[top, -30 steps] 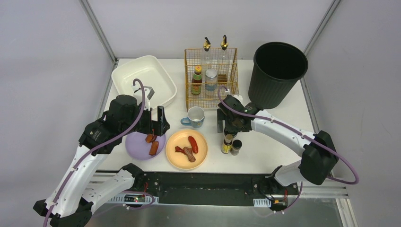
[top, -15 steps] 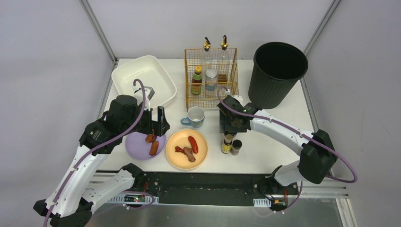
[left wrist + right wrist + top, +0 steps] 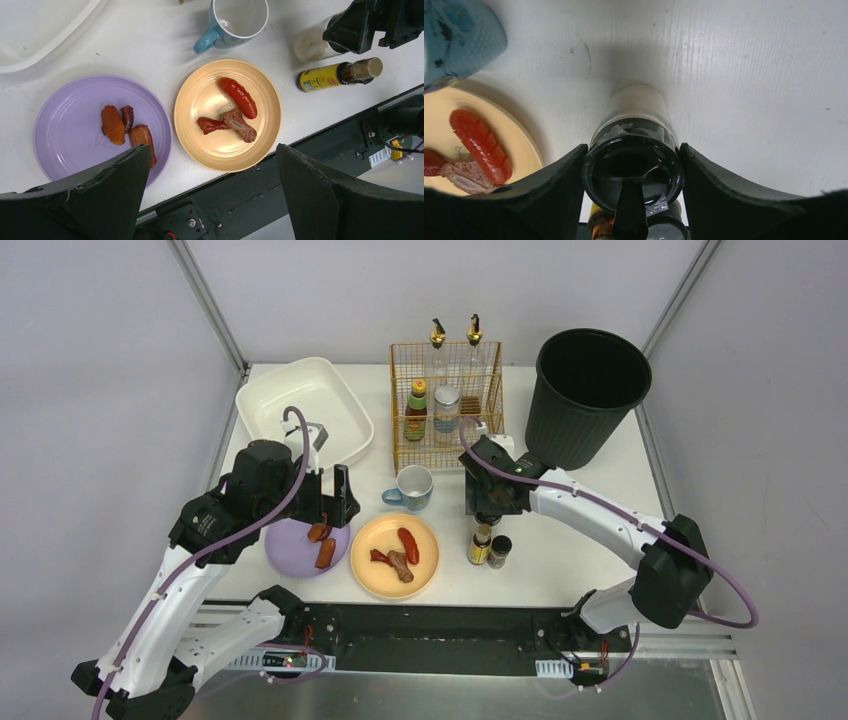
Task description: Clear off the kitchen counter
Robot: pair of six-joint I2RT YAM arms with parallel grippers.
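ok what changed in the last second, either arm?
The right end effector closed its fingers in on the black-capped seasoning jar and now grips its cap. The jar stands on the kitchen counter, not lifted. Unchanged: the left end effector open above the purple plate, the yellow plate, the mug and the yellow-labelled bottle.

The surface [image 3: 749, 60] is matt white, faintly scuffed and grained up close. At upper centre of the overhead view, the wire rack [image 3: 446, 344] is thin gold-coloured metal. The bin [image 3: 560, 440] to its right is dull black plastic. The purple plate [image 3: 75, 125] and yellow plate [image 3: 210, 145] look smooth with a soft sheen, and the mug [image 3: 235, 25] looks glazed. The spice jar [image 3: 636, 107] has a glossy black lid. The left end effector [image 3: 212, 150] is dull black plastic, rough along its edges.
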